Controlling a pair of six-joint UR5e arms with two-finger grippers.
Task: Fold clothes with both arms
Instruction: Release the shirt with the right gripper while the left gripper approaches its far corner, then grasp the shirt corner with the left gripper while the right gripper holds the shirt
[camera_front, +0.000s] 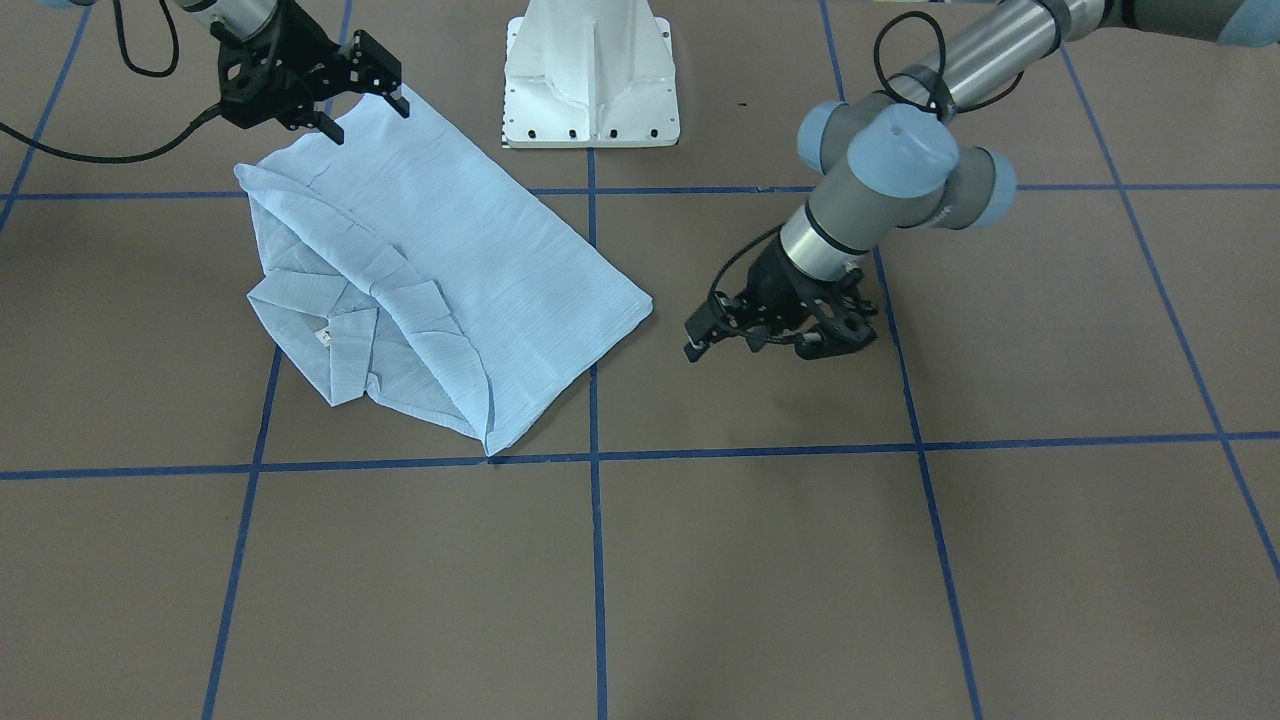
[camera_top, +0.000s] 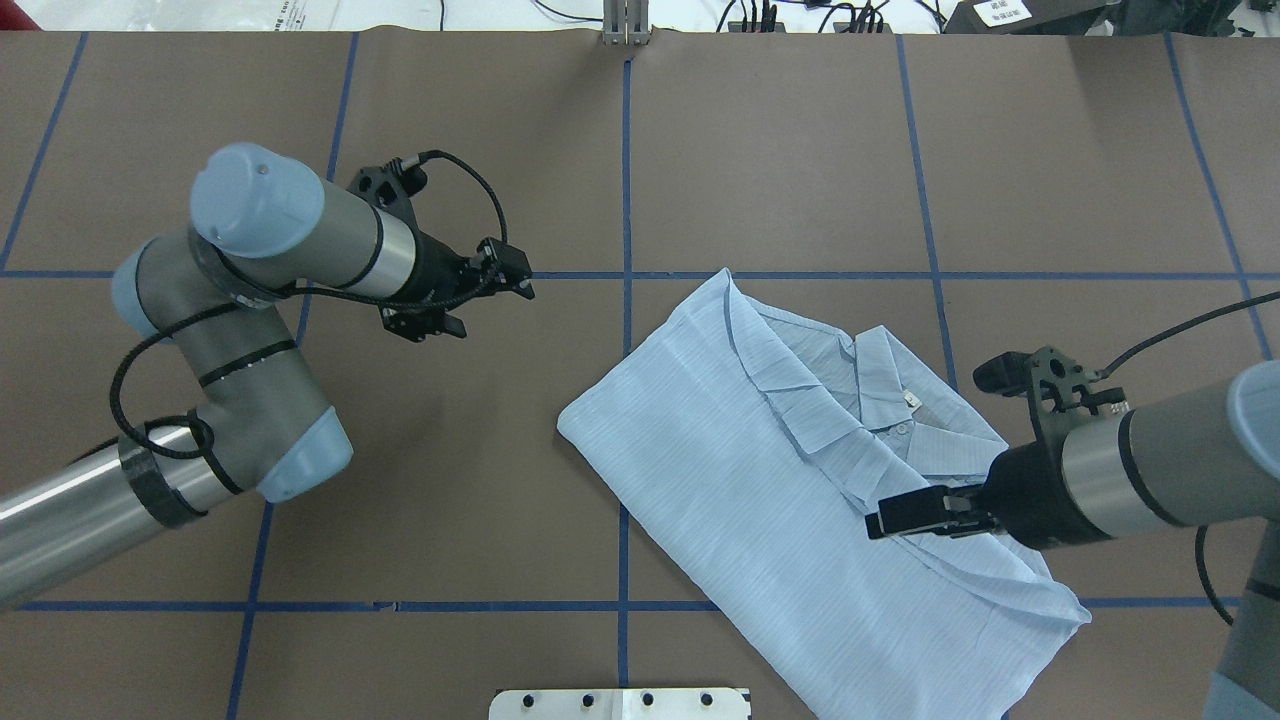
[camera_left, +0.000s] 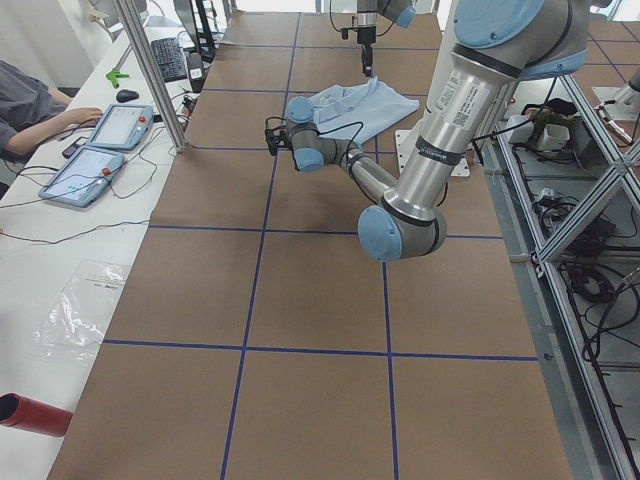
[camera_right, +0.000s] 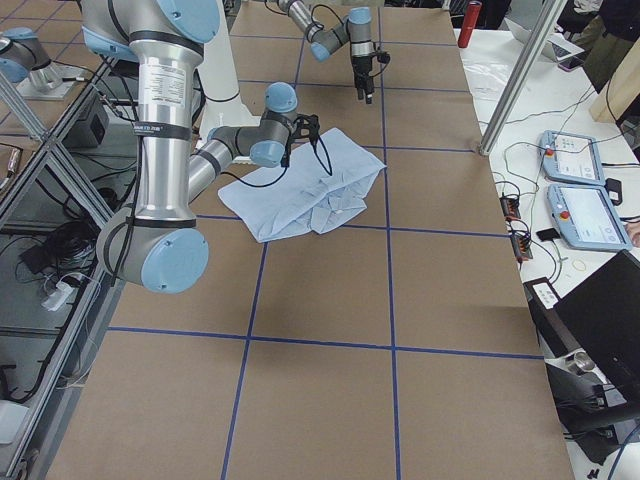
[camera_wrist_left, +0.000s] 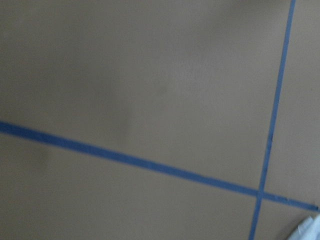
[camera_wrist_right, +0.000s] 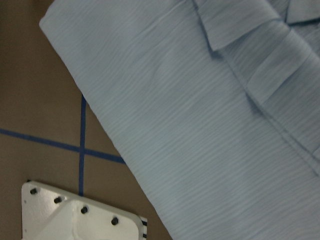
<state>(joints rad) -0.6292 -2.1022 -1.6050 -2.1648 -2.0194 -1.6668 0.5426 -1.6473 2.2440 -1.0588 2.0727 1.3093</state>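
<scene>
Shirt (camera_front: 470, 270) lies sides-folded; right tool (camera_front: 365, 115), jaws apart, hovers at its 12 o'clock hem corner, left tool (camera_front: 700, 335), also open, by the 3 o'clock corner; next, probably pinch both

one shirt (camera_front: 450, 260), two arms (camera_top: 250, 235) (camera_top: 1150, 470), one white base (camera_front: 590, 70), two tablets (camera_left: 122, 125) on the side desk (camera_left: 40, 260), one keyboard (camera_left: 170, 58), one mouse (camera_left: 127, 96).
</scene>
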